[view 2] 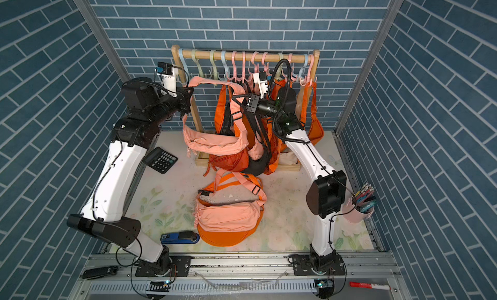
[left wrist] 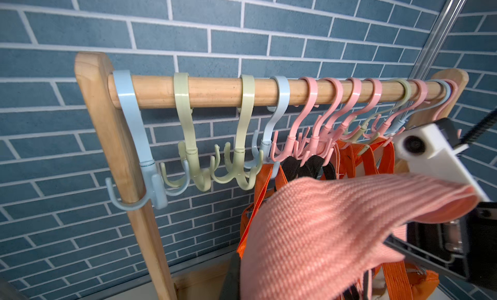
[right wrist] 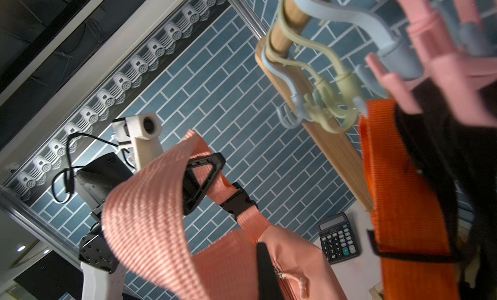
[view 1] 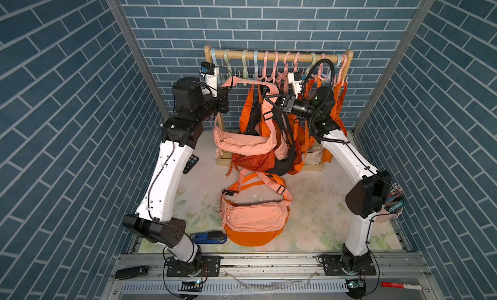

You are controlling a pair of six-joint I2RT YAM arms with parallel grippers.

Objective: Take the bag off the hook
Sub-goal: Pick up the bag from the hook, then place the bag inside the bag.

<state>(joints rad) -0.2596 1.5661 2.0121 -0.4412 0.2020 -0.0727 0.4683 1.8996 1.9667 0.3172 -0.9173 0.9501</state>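
Both top views, left end effector [view 1: 226, 90] and right end effector [view 1: 269, 97] clenched on pink bag strap [view 1: 250, 82]

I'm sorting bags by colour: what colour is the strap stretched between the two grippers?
Salmon pink; the strap shows best in the left wrist view.

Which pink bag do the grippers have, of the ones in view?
The suspended pink bag: its strap spans the left gripper and right gripper, both shut. The other pink bag lies on the table.
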